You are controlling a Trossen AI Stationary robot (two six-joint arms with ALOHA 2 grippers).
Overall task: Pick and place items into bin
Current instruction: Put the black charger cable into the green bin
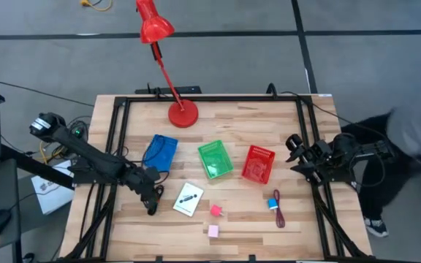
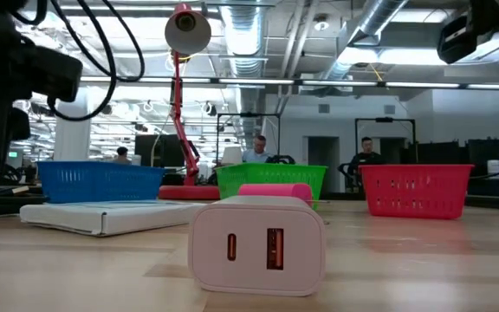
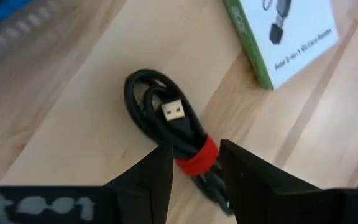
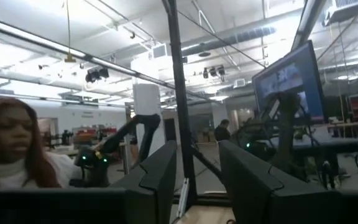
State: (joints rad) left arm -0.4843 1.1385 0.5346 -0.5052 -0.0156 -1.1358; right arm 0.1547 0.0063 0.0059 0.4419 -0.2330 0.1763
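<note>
My left gripper [image 1: 152, 199] [image 3: 196, 163] is open and low over the table, in front of the blue bin. Its fingers stand on either side of a coiled black USB cable [image 3: 166, 121] at its red band. A white box with a black picture [image 1: 188, 199] [image 3: 284, 34] lies flat just to the right. Further right are a pink cube [image 1: 215, 210], a pale charger block [image 1: 213, 231] [image 2: 256, 247], a small blue cube [image 1: 275, 203] and a dark red cable [image 1: 279, 215]. My right gripper [image 1: 296, 152] [image 4: 197, 168] waits open, raised at the table's right edge. My left gripper comes at the black cable from above, slanting, with one finger [image 3: 151, 180] on each side of the red band [image 3: 194, 160], across the coil. The coil lies flat on the table. Whether the fingers touch it I cannot tell.
Three bins stand in a row mid-table: blue [image 1: 159, 152], green [image 1: 215, 159], red [image 1: 258, 163]. A red desk lamp [image 1: 183, 115] stands behind them at the far edge. Black frame rails [image 1: 115, 146] run along the table's sides. A person [image 1: 415, 135] is beyond the right edge.
</note>
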